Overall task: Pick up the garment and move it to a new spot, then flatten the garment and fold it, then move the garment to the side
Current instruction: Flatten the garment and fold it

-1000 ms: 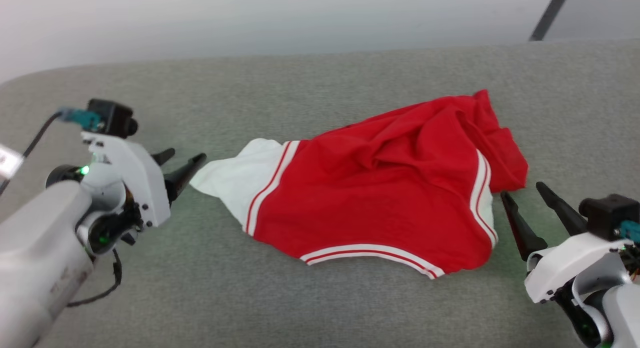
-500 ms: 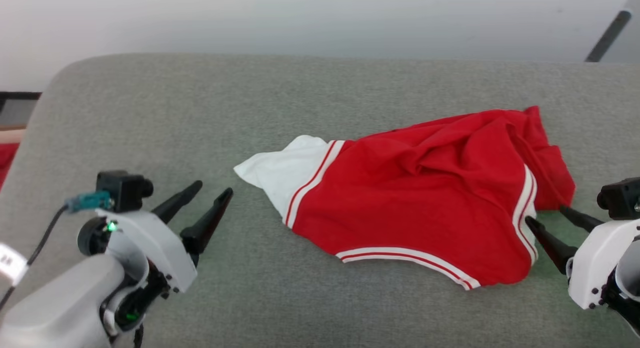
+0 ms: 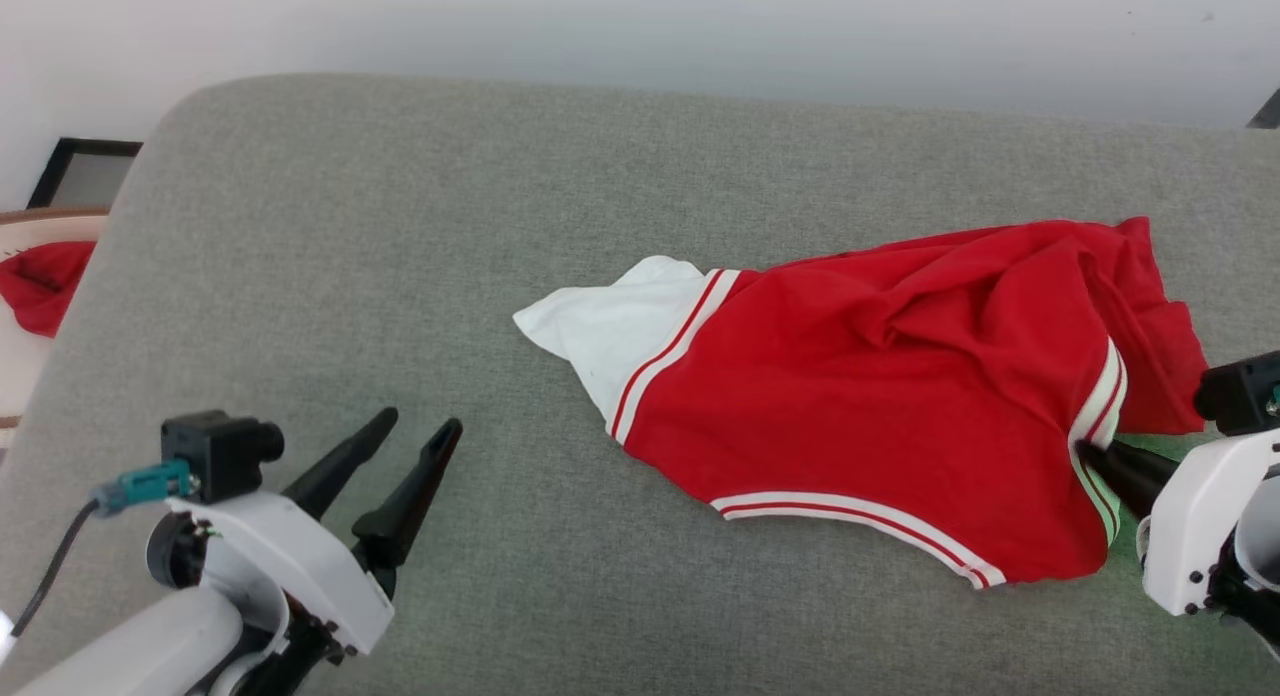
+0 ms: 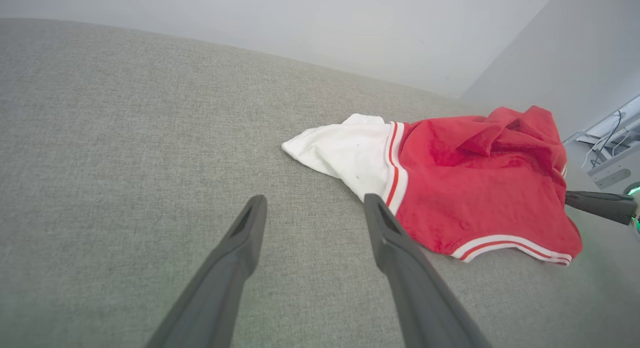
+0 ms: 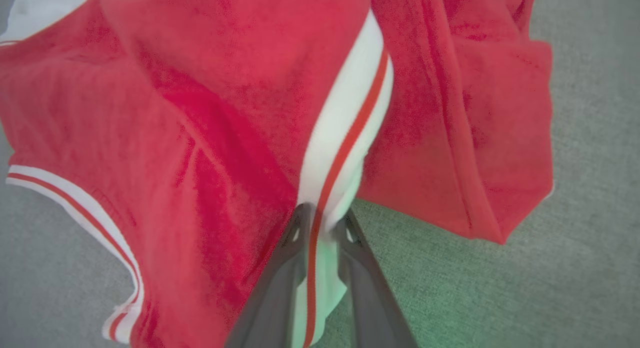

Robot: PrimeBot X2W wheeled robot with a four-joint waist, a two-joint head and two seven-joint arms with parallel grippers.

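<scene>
Head view: left claw (image 3: pixel 395 446) open and empty; the garment (image 3: pixel 900 416) lies well to its right on the table (image 3: pixel 400 226).
Left wrist view: fingers apart, garment ahead-right.
Right wrist view: right claw (image 5: pixel 322 220) pinches the striped trim at its tips.
Risk: this shallow grip may slip on lifting.
No legible writing.

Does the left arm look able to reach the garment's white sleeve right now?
Probably yes. The left end effector is open and aimed roughly toward the white sleeve, with bare grey cushion between them and nothing in the way.
</scene>
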